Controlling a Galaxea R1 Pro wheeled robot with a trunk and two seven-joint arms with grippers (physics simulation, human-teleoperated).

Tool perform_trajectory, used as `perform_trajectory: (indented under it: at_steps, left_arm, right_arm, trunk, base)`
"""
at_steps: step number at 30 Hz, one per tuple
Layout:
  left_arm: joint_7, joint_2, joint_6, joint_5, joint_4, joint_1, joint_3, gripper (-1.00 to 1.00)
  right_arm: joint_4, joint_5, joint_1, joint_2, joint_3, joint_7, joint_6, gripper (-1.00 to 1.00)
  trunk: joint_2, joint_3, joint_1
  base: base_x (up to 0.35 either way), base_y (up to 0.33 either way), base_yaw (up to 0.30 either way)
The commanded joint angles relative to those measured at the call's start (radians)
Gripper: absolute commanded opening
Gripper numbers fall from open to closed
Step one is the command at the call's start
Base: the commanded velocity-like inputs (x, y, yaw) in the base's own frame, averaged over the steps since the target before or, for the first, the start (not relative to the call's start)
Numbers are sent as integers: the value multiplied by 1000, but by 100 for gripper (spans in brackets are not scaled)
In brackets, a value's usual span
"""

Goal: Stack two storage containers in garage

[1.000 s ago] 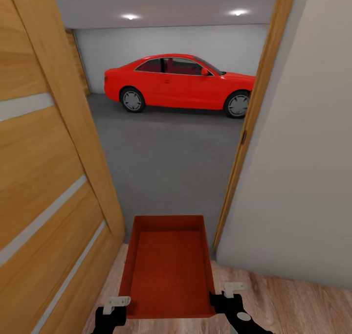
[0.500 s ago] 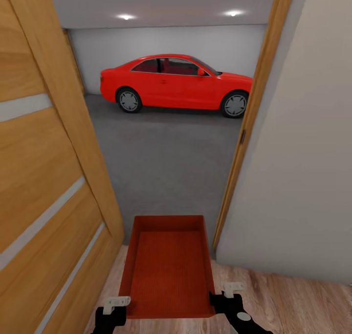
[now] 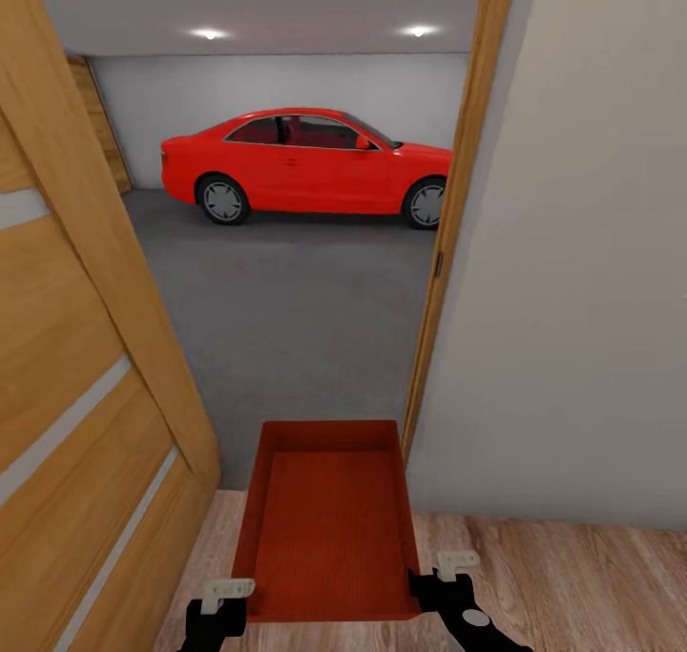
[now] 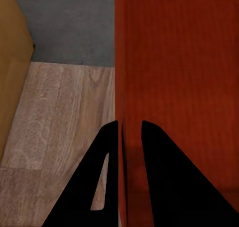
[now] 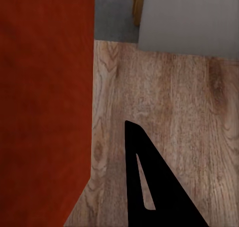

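Observation:
One orange-red storage container [image 3: 329, 528] hangs level in front of me, above the wood-plank floor at the doorway's threshold. My left gripper [image 3: 227, 602] is shut on its near left wall; in the left wrist view the two black fingers [image 4: 107, 177] stand on either side of that thin wall [image 4: 130, 87]. My right gripper [image 3: 445, 583] holds the near right wall. In the right wrist view one finger [image 5: 149, 182] shows outside the container [image 5: 45, 102], and the other is hidden. Beyond the doorway lies the garage with its dark grey floor [image 3: 286, 318].
An open wooden door [image 3: 76, 394] stands close on the left. The door frame [image 3: 447, 222] and a pale wall [image 3: 572, 299] stand close on the right. A red car [image 3: 305, 165] is parked along the garage's far wall, with grey floor between it and me.
The whole view has shifted: the car, door and frame sit further left and the right wall fills more of the picture, so the camera moved. The container stays held in the same place.

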State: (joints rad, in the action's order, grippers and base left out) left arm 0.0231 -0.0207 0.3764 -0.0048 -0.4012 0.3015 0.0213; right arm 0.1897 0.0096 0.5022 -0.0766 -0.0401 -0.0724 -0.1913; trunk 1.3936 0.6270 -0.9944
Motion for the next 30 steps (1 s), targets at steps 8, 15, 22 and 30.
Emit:
perform_trajectory:
  at_steps: [8,15,22,30]
  left_arm:
    - [-8,1,3,11,-1,1,17,-100]
    - [-8,1,2,11,-1,1,17,-100]
    - [-8,1,2,10,-1,1,17,-100]
    - [-8,1,1,10,-1,1,17,-100]
  right_arm:
    - [-1,0,1,15,6,-12,-4,-100]
    - [-1,0,1,15,6,-12,-4,-100]
    - [-1,0,1,15,6,-12,-4,-100]
    - [-1,0,1,15,6,-12,-4,-100]
  trunk:
    - [0,1,0]
    - [0,1,0]
    - [0,1,0]
    - [0,1,0]
  base:
    - [46,172,-11]
    - [143,153,0]
    - [67,58,0]
    - [5,10,0]
